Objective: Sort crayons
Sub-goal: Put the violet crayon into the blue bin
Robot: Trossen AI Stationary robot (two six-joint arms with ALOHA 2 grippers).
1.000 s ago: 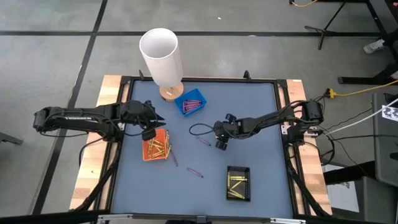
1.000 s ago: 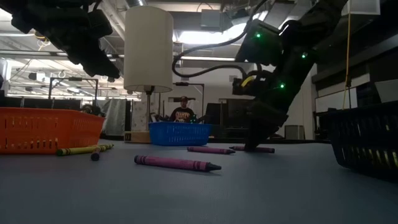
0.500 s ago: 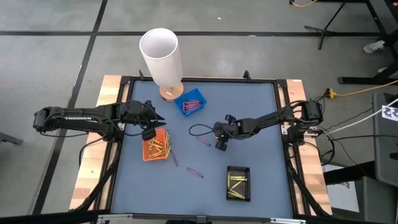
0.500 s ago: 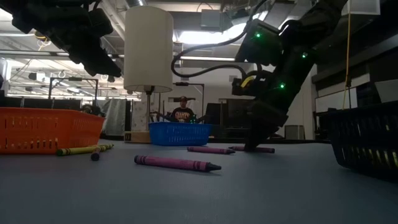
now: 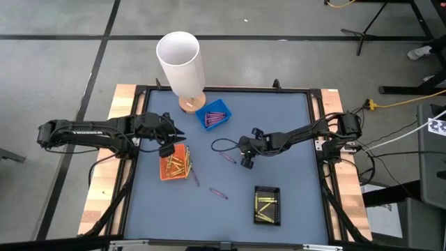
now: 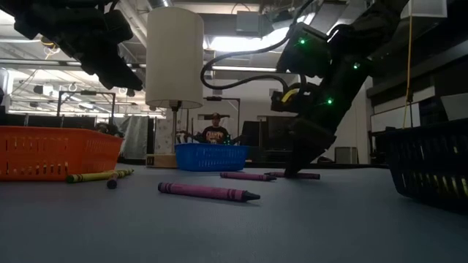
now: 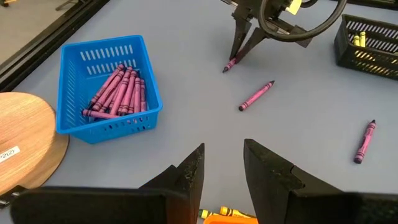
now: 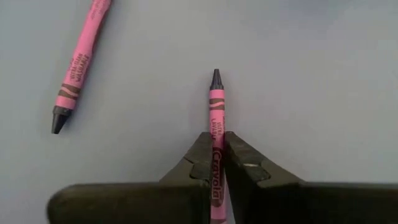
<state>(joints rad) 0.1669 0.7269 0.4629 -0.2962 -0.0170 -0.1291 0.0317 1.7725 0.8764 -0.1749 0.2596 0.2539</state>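
Observation:
My right gripper (image 8: 216, 163) is down at the table's middle (image 5: 245, 162), shut on a pink crayon (image 8: 215, 106) that lies on the grey mat. Two more pink crayons lie loose nearby (image 7: 256, 96) (image 7: 365, 140). My left gripper (image 7: 222, 163) hangs open over the orange tray (image 5: 174, 164), which holds orange-gold crayons. The blue tray (image 7: 109, 87) holds pink crayons. The black tray (image 5: 267, 205) holds yellow ones. My right gripper pinches the pink crayon's paper-wrapped shaft (image 8: 215, 140) between its two fingers, on its long sides. The fingers slant down from the table's right side. The crayon's dark tip (image 8: 216, 77) sticks out ahead of the fingers, and the crayon lies on the mat (image 6: 300, 175).
A white cylinder lamp on a round wooden base (image 5: 180, 63) stands at the far edge beside the blue tray. A couple of crayons lie on the mat next to the orange tray (image 6: 95, 176). A black cable (image 5: 221, 145) loops behind my right gripper. A person sits beyond the table (image 6: 214, 131).
My right gripper has shut on the pink crayon at the table's middle, staying in place. The crayon still lies on the mat.

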